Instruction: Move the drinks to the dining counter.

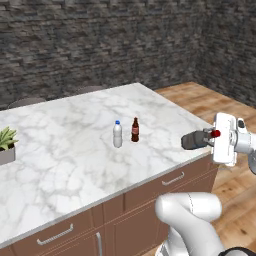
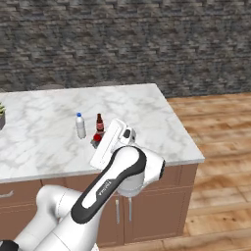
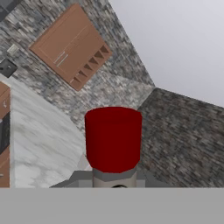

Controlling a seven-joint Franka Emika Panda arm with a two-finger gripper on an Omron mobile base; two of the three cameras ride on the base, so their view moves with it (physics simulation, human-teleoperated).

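Nearest to us, our gripper (image 1: 207, 137) was closed tight on the squat grey bottle (image 1: 192, 140), and the hand view looked straight along it at the red cap (image 3: 113, 139) just ahead of the fingers. From the left base view the bottle lay on its side in the grip, cap toward the hand and body pointing out over the near right corner of the dining counter (image 1: 75, 155), held above the marble and not resting on it as far as we could tell. In the right base view our own arm hid most of it; we saw little more than a patch of red at the hand (image 2: 97, 138).

We judged this to be the carry of the third drink, with the set-down not yet done. The next move, as we saw it, called for turning the bottle upright and lowering it onto bare marble before letting go.

Farther in, toward the middle of the counter, the clear bottle with the blue cap (image 1: 117, 135) and the slim cola bottle (image 1: 135, 130) stood upright, just beside each other and well apart from our hand. Beyond them, at the far left edge, sat a potted plant (image 1: 6, 142).
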